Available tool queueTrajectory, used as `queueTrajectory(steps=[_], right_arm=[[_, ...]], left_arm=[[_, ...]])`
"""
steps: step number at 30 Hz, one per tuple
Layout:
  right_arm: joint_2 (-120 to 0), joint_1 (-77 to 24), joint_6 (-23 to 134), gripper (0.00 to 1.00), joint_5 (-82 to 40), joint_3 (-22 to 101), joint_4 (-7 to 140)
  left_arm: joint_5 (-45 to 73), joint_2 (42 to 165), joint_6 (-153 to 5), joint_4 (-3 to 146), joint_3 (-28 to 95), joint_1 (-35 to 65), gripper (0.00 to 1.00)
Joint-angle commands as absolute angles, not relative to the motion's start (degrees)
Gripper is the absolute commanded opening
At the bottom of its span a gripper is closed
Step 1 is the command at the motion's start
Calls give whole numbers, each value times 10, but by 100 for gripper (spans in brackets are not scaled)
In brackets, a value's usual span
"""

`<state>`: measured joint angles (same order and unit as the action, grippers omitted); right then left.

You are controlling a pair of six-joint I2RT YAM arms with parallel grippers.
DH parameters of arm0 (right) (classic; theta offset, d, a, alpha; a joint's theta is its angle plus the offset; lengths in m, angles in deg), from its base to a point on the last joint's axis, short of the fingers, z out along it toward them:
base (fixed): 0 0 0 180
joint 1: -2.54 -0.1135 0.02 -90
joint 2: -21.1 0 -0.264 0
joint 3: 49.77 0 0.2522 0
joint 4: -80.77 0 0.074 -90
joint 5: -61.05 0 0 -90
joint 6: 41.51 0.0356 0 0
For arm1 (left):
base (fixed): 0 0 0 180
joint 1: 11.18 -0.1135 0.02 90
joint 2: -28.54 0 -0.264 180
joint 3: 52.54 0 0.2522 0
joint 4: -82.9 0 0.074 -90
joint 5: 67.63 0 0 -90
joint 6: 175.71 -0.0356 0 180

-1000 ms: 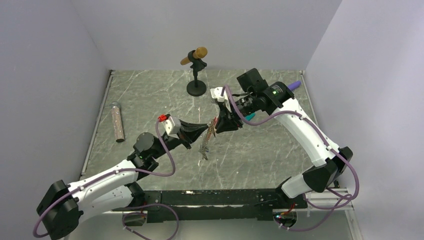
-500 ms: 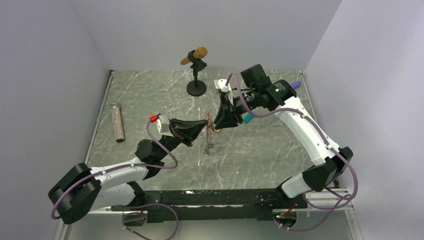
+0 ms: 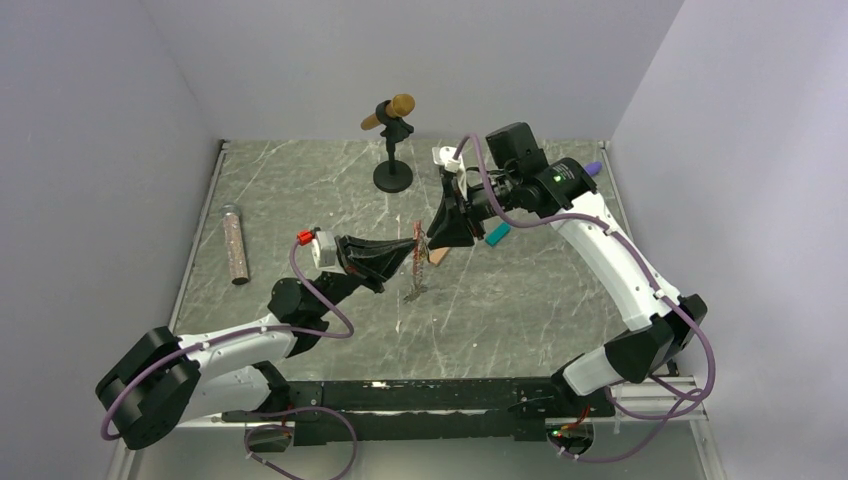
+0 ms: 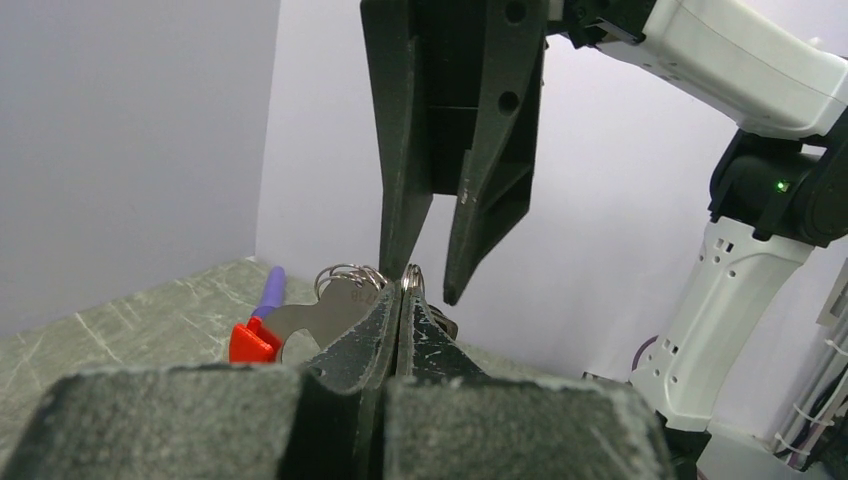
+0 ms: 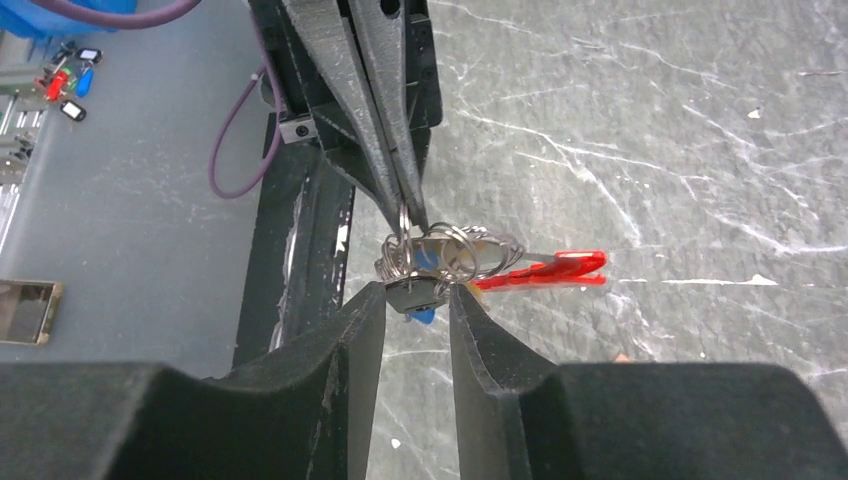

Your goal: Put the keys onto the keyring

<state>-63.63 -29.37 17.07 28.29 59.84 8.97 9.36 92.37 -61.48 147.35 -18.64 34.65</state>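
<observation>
The left gripper [image 3: 411,251] is clenched on a silvery ring of the keyring [image 3: 418,272], which hangs above the grey marble table [image 3: 300,200] near the middle of the top view. In the left wrist view its fingers [image 4: 385,325] press together on that ring, with the red clip [image 4: 253,341] at lower left. The right gripper [image 5: 416,305] meets the bunch from the opposite side with its jaws parted and nothing clamped. One of the keys [image 5: 412,294], black-headed, sits in the gap between them, and the clip sticks out to the right. On the table, a teal block [image 3: 496,235] lies right of centre, a microphone stand [image 3: 393,176] is at upper centre and a tube [image 3: 236,243] lies at left.
</observation>
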Motion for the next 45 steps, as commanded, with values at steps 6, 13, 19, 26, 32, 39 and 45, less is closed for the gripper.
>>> queueTrajectory(steps=[6, 13, 19, 26, 32, 39, 45], right_arm=[[-627, -287, 226, 14, 334, 612, 135], [-621, -288, 231, 9, 330, 593, 135], [-621, -286, 232, 0, 331, 591, 134], [-619, -275, 257, 0, 377, 572, 142], [-610, -251, 327, 0, 450, 526, 192], [-604, -250, 393, 0, 480, 477, 252], [-604, -249, 416, 0, 455, 464, 276]], left_arm=[[57, 916, -623, 1513, -156, 340, 0], [50, 916, -619, 1513, -151, 333, 0], [48, 915, -619, 1513, -151, 331, 0], [17, 916, -631, 1530, -153, 313, 0], [-43, 927, -627, 1563, -145, 289, 0], [-83, 953, -605, 1587, -121, 275, 0], [-90, 986, -568, 1626, -104, 275, 0]])
